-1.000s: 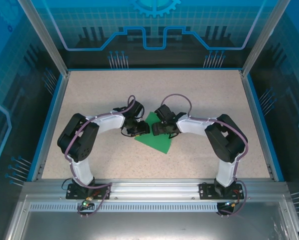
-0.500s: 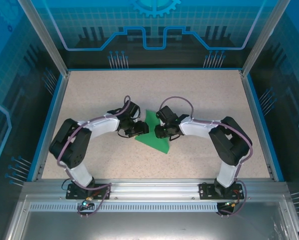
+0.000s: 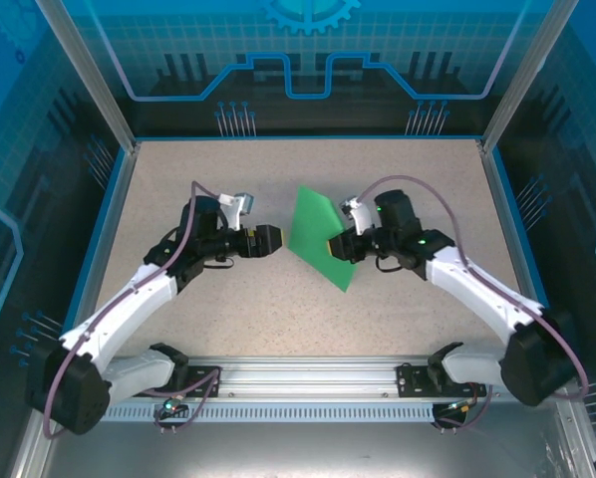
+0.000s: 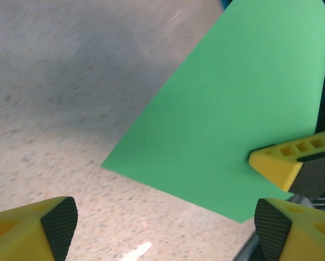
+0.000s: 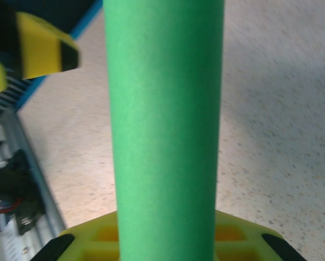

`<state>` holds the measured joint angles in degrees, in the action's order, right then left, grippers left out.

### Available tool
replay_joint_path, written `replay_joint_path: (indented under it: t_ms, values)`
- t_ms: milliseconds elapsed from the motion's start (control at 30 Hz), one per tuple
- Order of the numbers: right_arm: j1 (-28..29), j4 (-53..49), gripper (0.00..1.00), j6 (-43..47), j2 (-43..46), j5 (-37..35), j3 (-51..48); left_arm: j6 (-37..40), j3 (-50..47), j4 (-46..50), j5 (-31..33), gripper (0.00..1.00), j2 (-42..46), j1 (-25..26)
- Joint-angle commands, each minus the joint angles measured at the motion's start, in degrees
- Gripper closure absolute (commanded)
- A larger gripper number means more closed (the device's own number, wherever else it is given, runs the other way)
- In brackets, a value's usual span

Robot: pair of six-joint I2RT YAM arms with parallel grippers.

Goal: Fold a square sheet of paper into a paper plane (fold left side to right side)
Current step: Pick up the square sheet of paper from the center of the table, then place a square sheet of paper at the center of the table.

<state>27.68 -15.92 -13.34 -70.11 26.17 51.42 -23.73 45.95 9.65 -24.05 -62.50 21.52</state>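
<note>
Right now you have one square sheet of paper point(image 3: 316, 234), and it is up off the table point(image 3: 418, 179), standing tilted rather than lying flat. In the top view its long axis runs from a far corner down to a near corner. I can't tell whether the near corner touches the table.

The right gripper point(image 3: 335, 246) has it. Its fingers are pressed together on the sheet's right edge, about halfway along, and its wrist view has the green band running straight up out of the pads. From the left wrist camera you can see one yellow fingertip point(image 4: 290, 157) of that gripper biting the edge.

Your left gripper point(image 3: 269, 242) is just off the sheet's left edge, close but not touching, and level with the sheet's middle. Its fingers point(image 4: 48, 228) are spread wide with nothing between them, pointing at the sheet's face.

My judgement is that carrying the left side over to the right falls to the left arm, as the free one nearest that edge.

The count is one sheet and two grippers, one of them holding. I can't tell whether the sheet is a single layer.
</note>
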Motion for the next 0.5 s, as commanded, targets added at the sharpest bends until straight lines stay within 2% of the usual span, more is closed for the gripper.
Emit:
replay_joint_path:
  t_ms: [0,200,300,367,467]
  values:
    - [-0.6,-7.3,0.77,6.1,4.3,13.6,1.4,4.4,-0.8,-6.2,-9.2,0.08,2.3,-0.3]
    - [-0.7,-10.5,0.76,8.1,7.1,20.6,5.0,3.5,-0.2,-12.9,-20.1,0.08,0.8,-0.2]
    - [-0.7,-9.8,0.76,7.7,6.7,22.0,5.7,2.0,0.2,-15.4,-23.5,0.14,-0.3,-0.2]
    - [-0.7,-9.6,0.75,7.6,6.1,21.9,6.0,1.0,0.1,-17.0,-25.3,0.24,-0.8,-0.2]
    - [-0.9,-10.4,0.68,7.3,5.2,18.7,6.5,0.5,-0.2,-17.3,-25.7,0.57,-1.0,-0.1]
